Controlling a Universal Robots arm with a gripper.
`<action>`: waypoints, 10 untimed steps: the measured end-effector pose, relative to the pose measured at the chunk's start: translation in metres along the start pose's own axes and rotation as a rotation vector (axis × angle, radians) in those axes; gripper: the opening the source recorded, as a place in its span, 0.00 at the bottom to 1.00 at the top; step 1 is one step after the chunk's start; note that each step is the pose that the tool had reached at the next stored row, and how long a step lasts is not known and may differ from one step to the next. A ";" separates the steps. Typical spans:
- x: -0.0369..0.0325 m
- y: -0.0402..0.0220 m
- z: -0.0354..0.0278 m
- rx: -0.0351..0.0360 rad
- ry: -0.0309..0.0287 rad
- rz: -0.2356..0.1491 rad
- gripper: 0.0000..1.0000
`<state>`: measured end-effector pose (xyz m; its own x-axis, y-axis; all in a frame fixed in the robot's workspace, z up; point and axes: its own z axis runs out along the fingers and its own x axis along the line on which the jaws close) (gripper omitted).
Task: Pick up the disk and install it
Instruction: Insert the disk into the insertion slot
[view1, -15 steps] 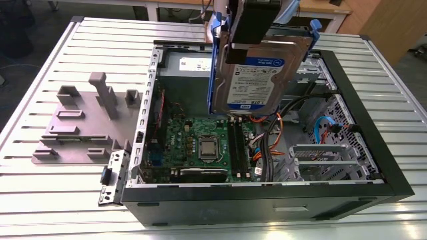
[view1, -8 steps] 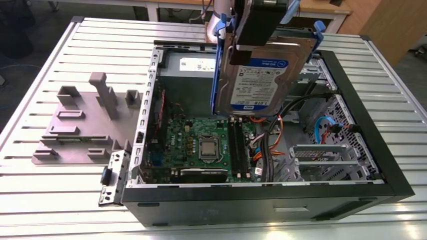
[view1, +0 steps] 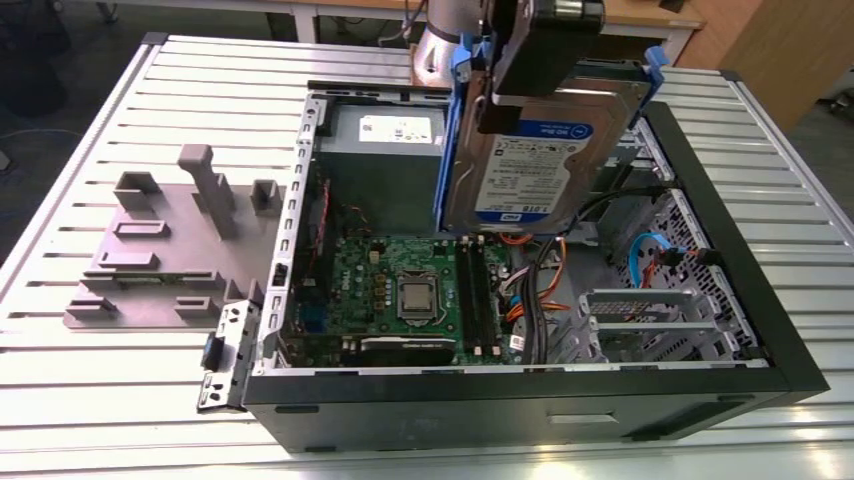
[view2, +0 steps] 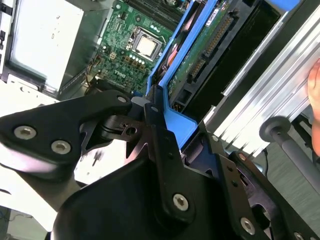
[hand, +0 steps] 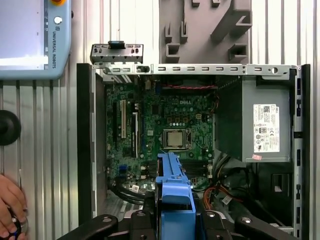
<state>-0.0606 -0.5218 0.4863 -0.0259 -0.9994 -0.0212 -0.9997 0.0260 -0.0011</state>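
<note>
You are seeing the gripper holding the disk with its fingers clamped narrow on the blue carrier frame. The disk is hanging nearly upright above the open computer case, over the case's motherboard.

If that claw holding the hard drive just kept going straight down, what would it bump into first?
Probably the motherboard, near its memory slots, inside the open computer case. The disk hangs below the gripper, so its lower edge would touch first. Depth is hard to judge here.
</note>
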 end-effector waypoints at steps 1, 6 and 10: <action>0.0003 -0.0015 0.0002 -0.0001 0.0001 0.000 0.36; 0.0050 -0.0044 0.0012 0.0001 -0.0003 0.000 0.36; 0.0101 -0.0046 0.0016 0.0000 -0.0001 0.000 0.36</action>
<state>-0.0563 -0.5320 0.4845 -0.0260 -0.9994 -0.0213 -0.9997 0.0260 -0.0012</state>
